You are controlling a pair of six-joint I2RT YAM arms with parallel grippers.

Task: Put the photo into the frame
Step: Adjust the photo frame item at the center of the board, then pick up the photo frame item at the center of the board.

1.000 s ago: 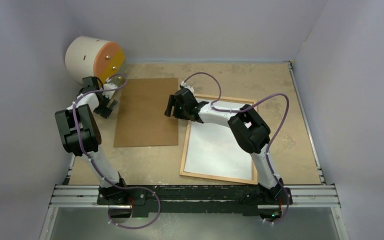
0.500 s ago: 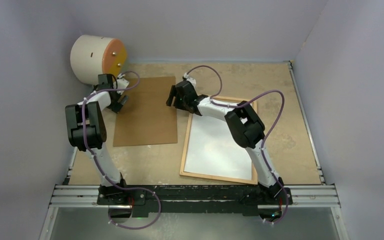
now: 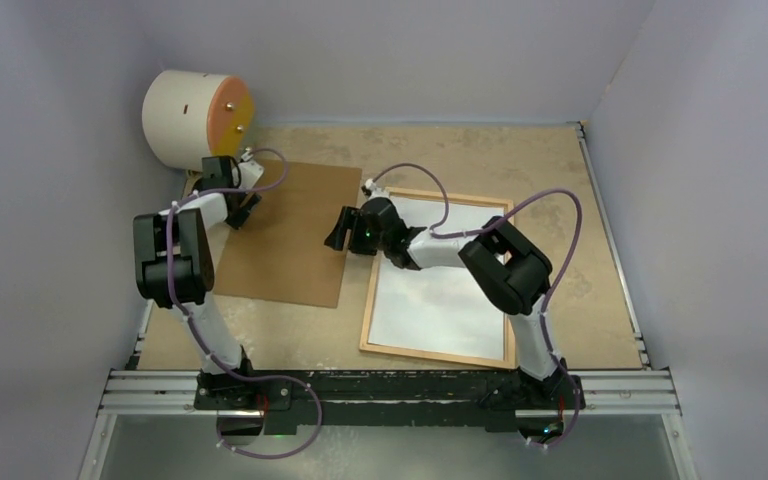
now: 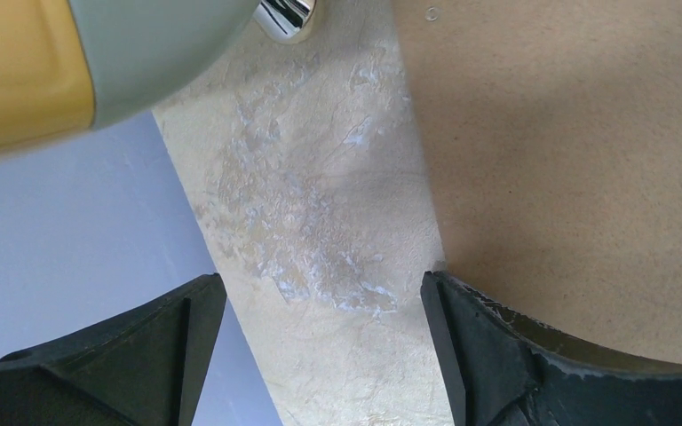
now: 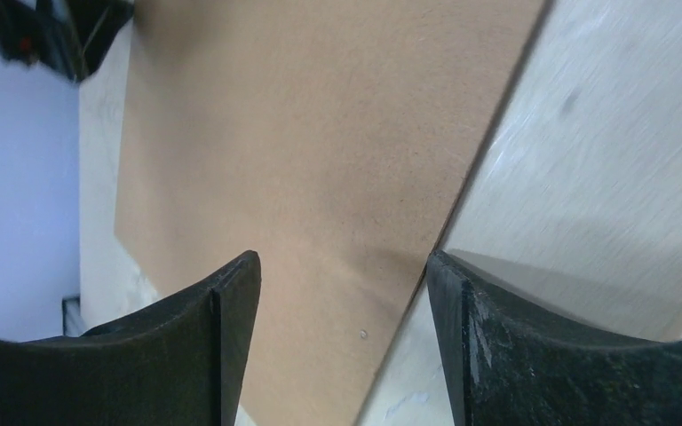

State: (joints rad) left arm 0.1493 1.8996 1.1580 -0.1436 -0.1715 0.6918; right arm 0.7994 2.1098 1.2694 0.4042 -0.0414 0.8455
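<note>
The frame [image 3: 368,310], thin light wood, lies flat on the right half of the table. Inside it, white side up, lies the photo [image 3: 440,300]. A brown backing board [image 3: 290,250] rests askew to its left. My left gripper [image 3: 243,208] is open at the board's left edge. In the left wrist view its fingers [image 4: 324,346] straddle bare table, the right one over the board [image 4: 568,151]. My right gripper [image 3: 336,230] is open over the board's right edge. In the right wrist view [image 5: 344,337] the board [image 5: 302,133] and its edge show between the fingers.
A white cylinder with an orange face [image 3: 195,118] lies on its side at the far left corner, close to the left gripper, and shows in the left wrist view [image 4: 98,53]. Grey walls enclose the table on three sides. A metal rail [image 3: 390,385] runs along the near edge.
The backing board has turned clockwise and shifted slightly nearer. My left gripper has moved right to its left edge. My right gripper has come nearer, down along the board's right edge.
</note>
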